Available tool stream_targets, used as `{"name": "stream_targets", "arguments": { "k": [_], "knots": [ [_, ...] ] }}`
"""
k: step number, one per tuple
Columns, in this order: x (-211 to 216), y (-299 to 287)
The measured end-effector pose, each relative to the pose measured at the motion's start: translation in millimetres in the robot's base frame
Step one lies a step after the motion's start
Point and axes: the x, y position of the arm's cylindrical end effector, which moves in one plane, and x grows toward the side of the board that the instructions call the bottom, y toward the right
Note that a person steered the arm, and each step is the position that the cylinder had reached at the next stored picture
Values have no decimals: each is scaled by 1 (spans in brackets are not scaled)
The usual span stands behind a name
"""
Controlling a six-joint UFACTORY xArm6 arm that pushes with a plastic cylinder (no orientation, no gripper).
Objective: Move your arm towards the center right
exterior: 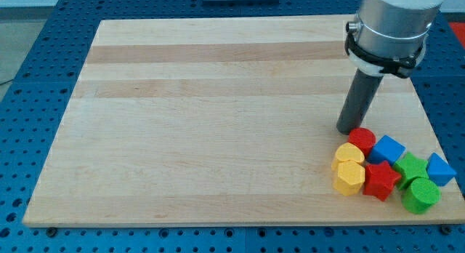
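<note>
My tip [347,129] rests on the wooden board [218,122] at the view's right, just above and left of a cluster of blocks, close to the red round block [362,139]. The cluster holds a blue cube [389,149], two yellow blocks, one rounded [348,154] and one hexagonal [349,177], a red star-like block [381,181], a green star-like block [410,166], a green cylinder [421,195] and a blue triangular block [440,169].
The board lies on a blue perforated table [29,100]. The blocks sit in the board's lower right corner, near its right and bottom edges. The arm's grey body [392,27] hangs over the upper right.
</note>
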Motion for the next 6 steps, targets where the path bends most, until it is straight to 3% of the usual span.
{"name": "stream_targets", "arguments": {
  "k": [1,3,5,6],
  "knots": [
    [-8,0],
    [-110,30],
    [-120,172],
    [-116,182]
  ]
}}
